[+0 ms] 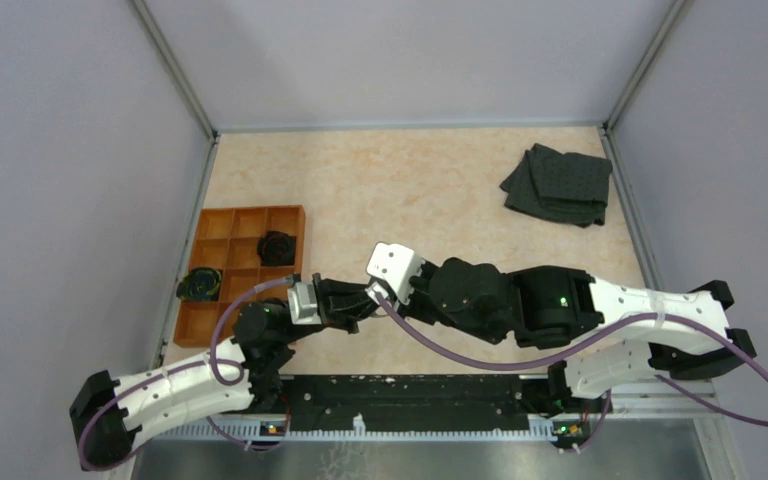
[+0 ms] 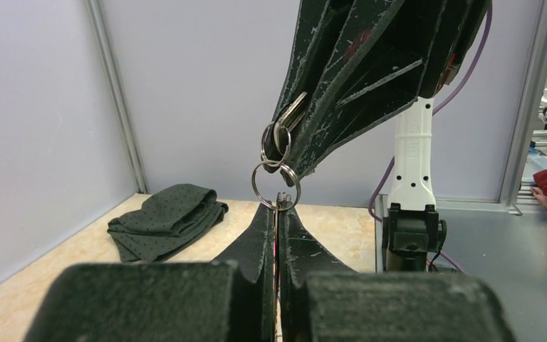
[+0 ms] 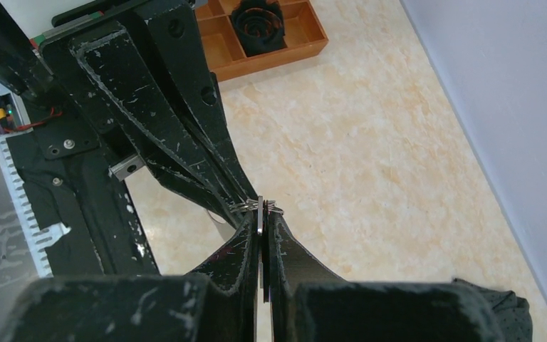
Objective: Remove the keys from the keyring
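Both grippers meet above the table's near middle. My left gripper (image 2: 278,208) is shut on a thin key (image 2: 280,201) that hangs on a round wire keyring (image 2: 275,184). A smaller ring (image 2: 275,144) links above it and carries a silver key (image 2: 293,112) clamped between the right gripper's fingers (image 2: 342,92). In the right wrist view my right gripper (image 3: 262,217) is shut on that flat silver key (image 3: 259,212), with the rings (image 3: 246,206) at its tips against the left fingers (image 3: 178,135). From above, the grippers touch tip to tip (image 1: 365,298) and the keys are hidden.
An orange compartment tray (image 1: 215,225) at the left holds black lumps (image 1: 278,246). A dark folded cloth (image 1: 560,185) lies at the back right and also shows in the left wrist view (image 2: 167,217). A black rail (image 1: 410,395) runs along the near edge.
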### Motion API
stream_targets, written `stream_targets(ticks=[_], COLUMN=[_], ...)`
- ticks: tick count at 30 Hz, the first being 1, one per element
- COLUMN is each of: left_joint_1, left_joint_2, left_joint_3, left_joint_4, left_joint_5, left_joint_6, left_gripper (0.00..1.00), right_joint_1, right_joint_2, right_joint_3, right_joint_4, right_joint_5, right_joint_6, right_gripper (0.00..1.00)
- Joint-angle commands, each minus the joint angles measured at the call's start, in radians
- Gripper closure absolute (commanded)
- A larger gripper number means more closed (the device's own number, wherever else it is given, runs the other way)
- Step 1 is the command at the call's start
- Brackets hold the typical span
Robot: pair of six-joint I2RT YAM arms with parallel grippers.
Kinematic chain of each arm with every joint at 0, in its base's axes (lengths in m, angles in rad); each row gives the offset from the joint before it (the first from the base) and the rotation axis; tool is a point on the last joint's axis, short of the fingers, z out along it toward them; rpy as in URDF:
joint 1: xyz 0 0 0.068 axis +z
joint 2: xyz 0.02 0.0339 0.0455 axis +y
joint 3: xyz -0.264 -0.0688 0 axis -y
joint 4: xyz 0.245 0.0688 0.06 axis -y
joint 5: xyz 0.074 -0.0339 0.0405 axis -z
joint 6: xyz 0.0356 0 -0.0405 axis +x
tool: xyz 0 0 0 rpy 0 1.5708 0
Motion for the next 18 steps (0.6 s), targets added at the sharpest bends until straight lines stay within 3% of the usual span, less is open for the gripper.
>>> stream_targets(ticks=[1, 11, 18], left_joint_1=[-0.005, -0.005, -0.005], left_joint_2=[-0.006, -0.01, 0.003], left_joint_3=[-0.011, -0.034, -0.079], left_joint_4=[0.085, 0.129, 0.231], left_joint_5=[0.001, -0.026, -0.096], left_joint_6=[0.005, -0.036, -0.181], left_gripper=[1.0, 1.0, 1.0], right_joint_1=[0.015, 0.015, 0.014], right_joint_2=[-0.008, -0.007, 0.018], right_joint_3=[0.036, 0.019, 0.028], right_joint_4=[0.029, 0.035, 0.033], right_joint_5=[0.056, 0.092, 0.093], right_joint_6=[0.014, 0.009, -0.005], right_gripper=[1.0, 1.0, 1.0])
